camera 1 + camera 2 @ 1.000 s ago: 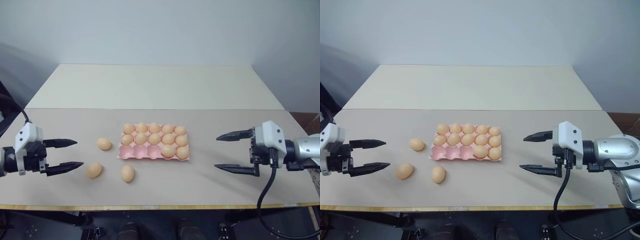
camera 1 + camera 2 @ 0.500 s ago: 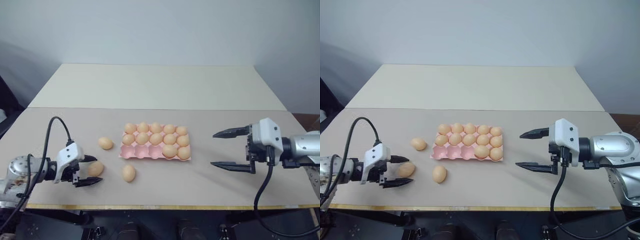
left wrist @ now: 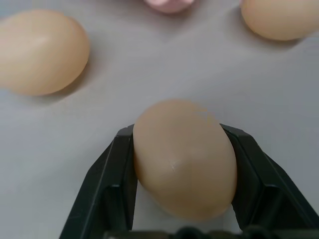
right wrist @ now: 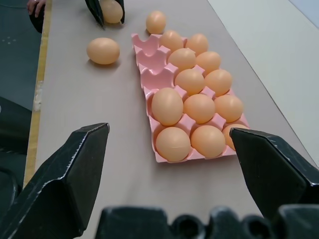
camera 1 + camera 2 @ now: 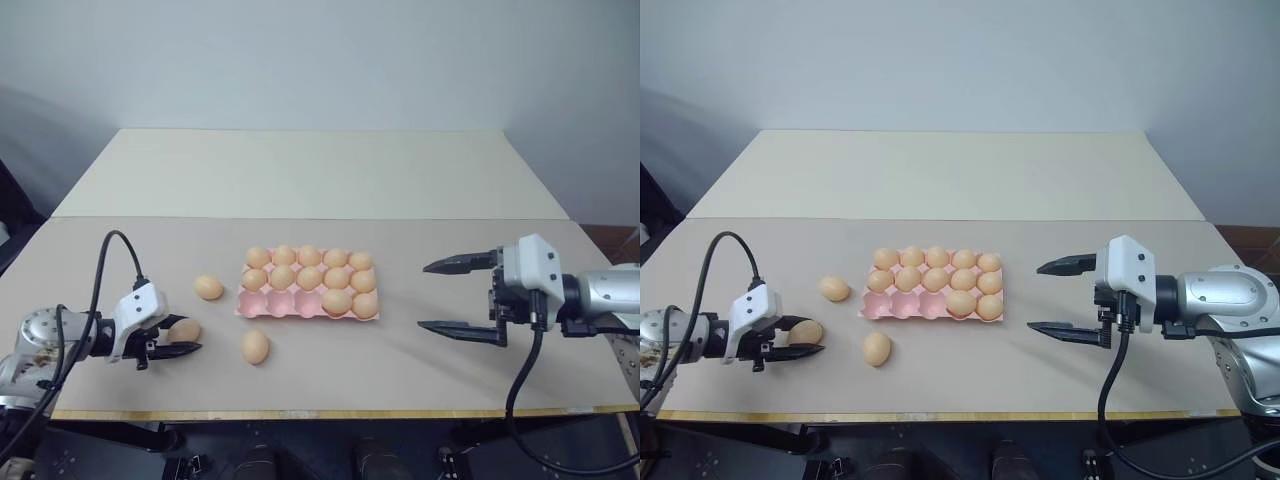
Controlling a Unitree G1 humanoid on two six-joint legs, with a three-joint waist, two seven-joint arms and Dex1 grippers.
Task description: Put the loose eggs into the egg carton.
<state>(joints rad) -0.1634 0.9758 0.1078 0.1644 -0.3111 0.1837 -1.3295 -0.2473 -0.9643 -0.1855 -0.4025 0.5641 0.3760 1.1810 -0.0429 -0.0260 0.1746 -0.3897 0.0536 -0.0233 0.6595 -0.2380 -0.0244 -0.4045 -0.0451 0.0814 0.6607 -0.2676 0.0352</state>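
Left end effector (image 5: 171,337): its two black fingers are pinching one of the loose eggs, one finger on each side; the wrist view shows the egg filling the gap between them.
Held egg (image 3: 184,157): low at the table, near the front edge, at about 8 o'clock from the egg carton. I cannot tell if it is already lifted off the surface.
Second loose egg (image 5: 208,288): lying on the table at 1 o'clock from the held egg, just beside the left end of the carton, not touching it.
Third loose egg (image 5: 255,347): on the table at 3 o'clock from the held egg, near the front side of the carton.
Egg carton (image 5: 283,304): pale pink tray in the middle of the table. The two far rows are full, and the near row has eggs in its two right cups. Three cups at the near left are free.
Right end effector (image 5: 452,297): fingers spread wide, holding nothing, hovering at 3 o'clock from the carton and well apart from it.
Table (image 5: 400,370): beige top carrying all the things.
Step in hand: the grasp of the first of three loose eggs seems complete; twelve eggs sit in the carton.
Next move: in my judgement, raise the egg gently with no more squeeze, carry it toward 2 o'clock over a free near-row cup, then lower it before letting go. A hard grip could crack the shell.
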